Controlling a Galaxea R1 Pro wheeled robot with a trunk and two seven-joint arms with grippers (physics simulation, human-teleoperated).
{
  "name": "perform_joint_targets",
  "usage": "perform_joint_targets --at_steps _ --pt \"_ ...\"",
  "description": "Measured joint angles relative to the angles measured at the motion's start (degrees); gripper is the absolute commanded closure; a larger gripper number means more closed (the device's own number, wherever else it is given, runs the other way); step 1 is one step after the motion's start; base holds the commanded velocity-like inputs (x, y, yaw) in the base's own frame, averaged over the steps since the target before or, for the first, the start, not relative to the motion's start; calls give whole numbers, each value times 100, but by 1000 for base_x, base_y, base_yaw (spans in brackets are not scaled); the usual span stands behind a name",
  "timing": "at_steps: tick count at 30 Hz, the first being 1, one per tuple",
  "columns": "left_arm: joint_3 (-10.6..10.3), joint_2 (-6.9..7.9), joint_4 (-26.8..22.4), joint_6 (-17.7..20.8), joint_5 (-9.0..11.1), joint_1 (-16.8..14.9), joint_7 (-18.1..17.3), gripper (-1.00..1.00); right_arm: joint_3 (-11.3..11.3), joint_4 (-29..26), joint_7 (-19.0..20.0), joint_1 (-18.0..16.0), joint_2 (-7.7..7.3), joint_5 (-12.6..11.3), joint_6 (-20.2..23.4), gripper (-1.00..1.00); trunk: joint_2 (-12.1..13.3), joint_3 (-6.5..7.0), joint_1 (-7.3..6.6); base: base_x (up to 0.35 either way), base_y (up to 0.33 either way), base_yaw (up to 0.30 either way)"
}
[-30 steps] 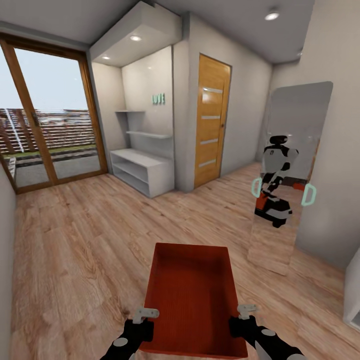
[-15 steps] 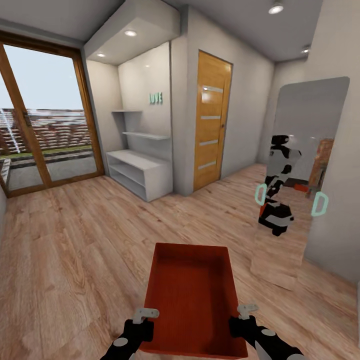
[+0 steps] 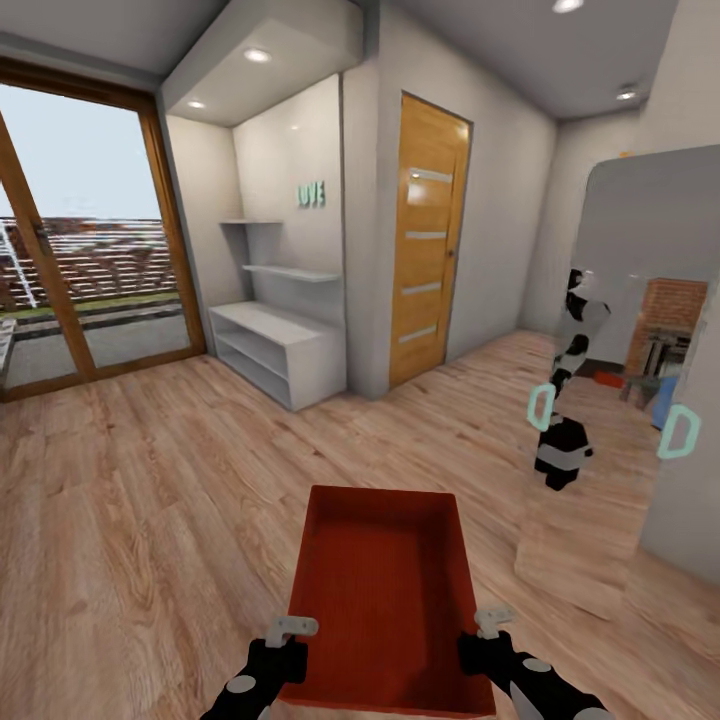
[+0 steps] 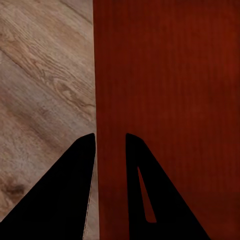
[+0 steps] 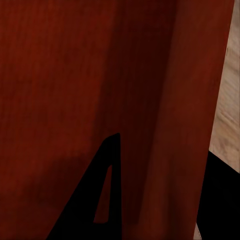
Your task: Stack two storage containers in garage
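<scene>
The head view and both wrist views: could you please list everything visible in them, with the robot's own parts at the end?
storage container: one, orange-red, lidless and empty, held above the floor between both grippers.
wood-plank floor: one, pale brown, across the room.
glass door: one, wood-framed, far left, fence outside.
shelving unit: one, white, in the alcove left of the wooden door.
"LOVE" sign: one, teal, alcove wall.
wooden door: one, orange-brown, closed, centre.
mirror: one, tall, against the right wall, reflecting the robot and a brick fireplace.
ceiling lights: several, white, recessed.
left gripper: one, black with grey fingers, clamped on the container's left wall.
right gripper: one, same colours, clamped on its right wall.
</scene>
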Motion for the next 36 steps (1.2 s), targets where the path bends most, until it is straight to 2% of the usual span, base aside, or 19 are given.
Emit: perform_joint_targets --at_steps 10,36 --pt "-2 1 3 0 3 0 -1 100 1 0 0 0 0 0 3 100 0 0 0 341 0 240" --pt "-6 -1 2 -2 6 -1 -2 100 20 0 7 2 -7 -23 0 100 0 0 0 341 0 5"
